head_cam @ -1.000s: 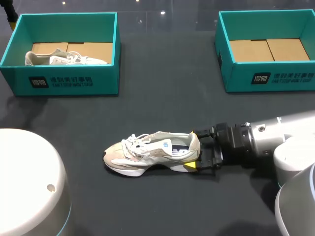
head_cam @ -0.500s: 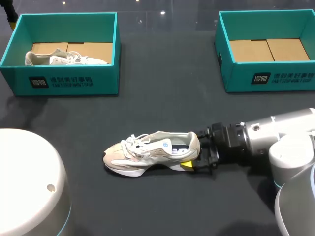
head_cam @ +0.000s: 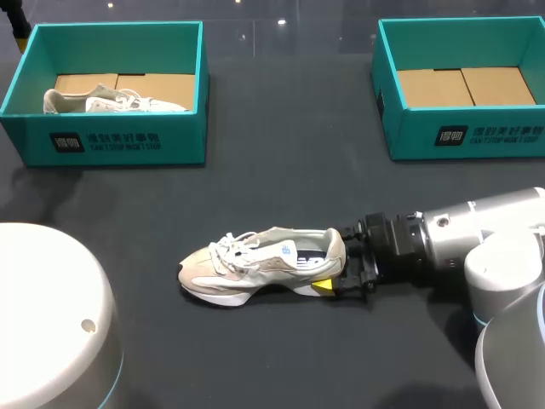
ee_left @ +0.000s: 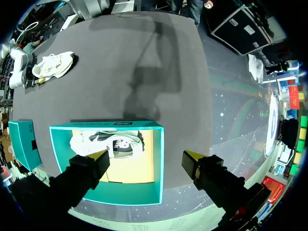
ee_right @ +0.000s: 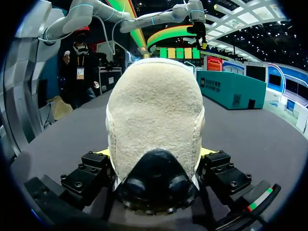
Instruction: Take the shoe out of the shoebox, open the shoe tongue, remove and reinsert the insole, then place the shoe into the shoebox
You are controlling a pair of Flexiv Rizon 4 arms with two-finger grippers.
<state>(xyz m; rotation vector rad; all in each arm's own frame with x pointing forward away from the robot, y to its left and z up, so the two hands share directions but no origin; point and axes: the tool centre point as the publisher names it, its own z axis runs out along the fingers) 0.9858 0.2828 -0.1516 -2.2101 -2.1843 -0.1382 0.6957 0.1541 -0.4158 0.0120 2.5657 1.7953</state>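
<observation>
A beige and white shoe [head_cam: 260,264] lies upright on the dark table, toe to the left, and shows small and far off in the left wrist view [ee_left: 50,65]. My right gripper [head_cam: 334,260] is at its heel, one yellow-tipped finger [head_cam: 324,285] on the near side and the other on the far side. In the right wrist view the heel [ee_right: 154,120] fills the space between the fingers, which press on both its sides, so the right gripper [ee_right: 155,159] is shut on it. My left gripper [ee_left: 144,163] hangs open high above the left shoebox [ee_left: 159,163].
The teal left shoebox [head_cam: 111,141] at the back left holds a second shoe [head_cam: 111,100]. A teal right shoebox [head_cam: 460,132] at the back right shows only its cardboard floor. My left arm's white body [head_cam: 51,315] fills the near left corner.
The right gripper's fingers have drawn in against the shoe's heel, and the right arm has shifted slightly. The shoe and the left arm have stayed put.
</observation>
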